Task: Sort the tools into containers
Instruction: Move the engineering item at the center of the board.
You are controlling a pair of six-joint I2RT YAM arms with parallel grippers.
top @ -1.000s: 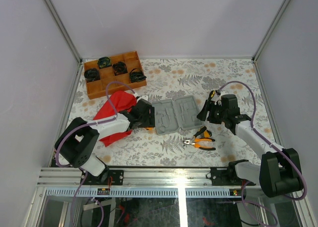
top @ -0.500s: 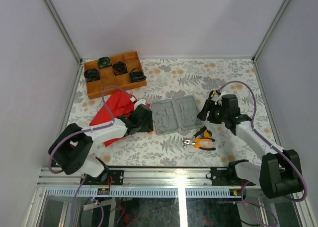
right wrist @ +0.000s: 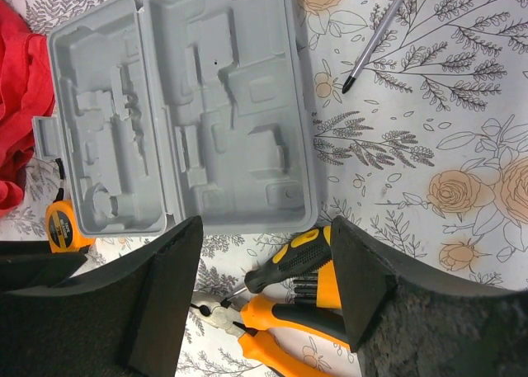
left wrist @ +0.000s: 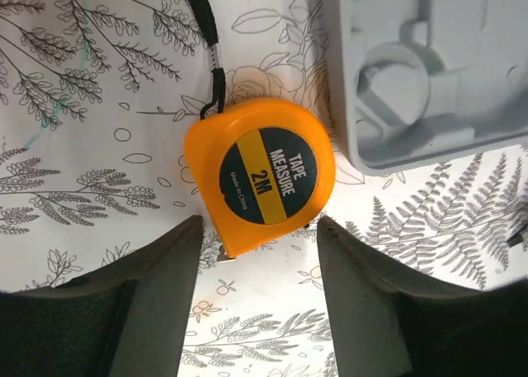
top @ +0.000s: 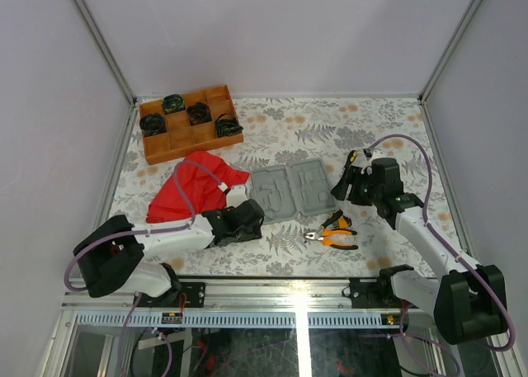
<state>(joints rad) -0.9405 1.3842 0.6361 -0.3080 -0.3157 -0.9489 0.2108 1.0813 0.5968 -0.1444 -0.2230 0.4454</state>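
An orange round tape measure (left wrist: 259, 175) lies flat on the flowered table, just left of the open grey tool case (left wrist: 429, 63). My left gripper (left wrist: 257, 228) is open, its fingertips flanking the tape's near edge without gripping it. In the top view the left gripper (top: 247, 220) hides the tape beside the case (top: 289, 191). My right gripper (right wrist: 264, 228) hangs open over the orange-and-black pliers (right wrist: 280, 332) and a stubby black-yellow screwdriver (right wrist: 293, 257). Another screwdriver (right wrist: 375, 39) lies beyond the case (right wrist: 181, 105), whose recesses hold nothing.
A red cloth (top: 194, 187) lies left of the case. A brown wooden tray (top: 190, 123) with black coiled bundles stands at the back left. The pliers (top: 334, 238) lie near the table's front edge, with the right gripper (top: 351, 183) beside the case's right side.
My left arm has swung off the red cloth toward the front, arriving at the tape measure by the case's left corner, and its jaws have narrowed. The right arm has barely moved.
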